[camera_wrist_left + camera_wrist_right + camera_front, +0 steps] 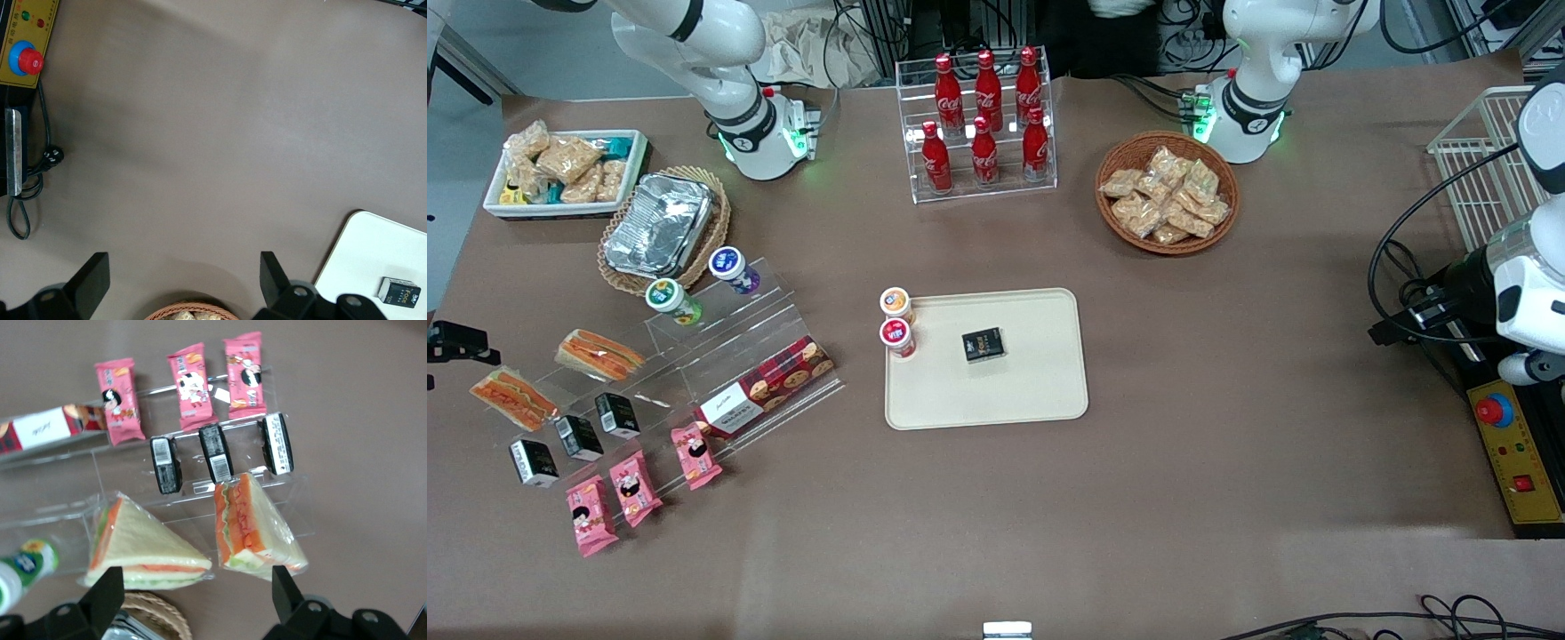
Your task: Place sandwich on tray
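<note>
Spread wide and empty, the gripper (pixel 193 600) is hovering above two wrapped wedges on the clear stand, the sandwich (pixel 253 527) lying well apart from the tray (pixel 1040 391), risking descending onto its near-identical neighbour (pixel 143 547) instead.

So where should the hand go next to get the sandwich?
Probably slide the gripper, jaws open, over the sandwich showing orange-red filling, then lower. It hangs above the gap between that and the other sandwich.

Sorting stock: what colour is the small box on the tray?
Black box on the cream tray, clearest in the front view.
</note>
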{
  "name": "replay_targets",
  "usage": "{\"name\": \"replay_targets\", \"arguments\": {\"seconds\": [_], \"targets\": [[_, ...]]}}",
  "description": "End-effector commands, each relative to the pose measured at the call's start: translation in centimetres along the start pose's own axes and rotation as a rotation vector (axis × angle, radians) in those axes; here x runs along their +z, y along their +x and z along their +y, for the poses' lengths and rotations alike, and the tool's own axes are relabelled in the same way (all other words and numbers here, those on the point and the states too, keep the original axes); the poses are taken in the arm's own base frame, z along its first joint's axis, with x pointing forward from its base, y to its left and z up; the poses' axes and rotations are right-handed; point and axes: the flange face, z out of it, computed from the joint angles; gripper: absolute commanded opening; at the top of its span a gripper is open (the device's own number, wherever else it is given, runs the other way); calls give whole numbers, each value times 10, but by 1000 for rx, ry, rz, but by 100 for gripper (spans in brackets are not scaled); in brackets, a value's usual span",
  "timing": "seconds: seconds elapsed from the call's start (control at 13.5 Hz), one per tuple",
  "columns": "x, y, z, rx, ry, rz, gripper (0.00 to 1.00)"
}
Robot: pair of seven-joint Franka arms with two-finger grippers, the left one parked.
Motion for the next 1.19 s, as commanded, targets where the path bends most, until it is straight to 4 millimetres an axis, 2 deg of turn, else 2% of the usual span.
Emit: {"name": "replay_targets", "arguments": {"seconds": [0.0, 0.22, 0.3, 0.45, 0.59, 0.97, 1.11], "targets": [[4, 2, 6, -206, -7, 39, 99], [23, 2, 9, -344, -26, 42, 99], [36, 0, 9, -382, -22, 38, 99], [59, -5, 11, -397, -11, 22, 99], [70, -9, 18, -442, -18, 18, 99], [76, -15, 30, -463, -40, 19, 98], [85, -14, 33, -470, -34, 11, 99]]}}
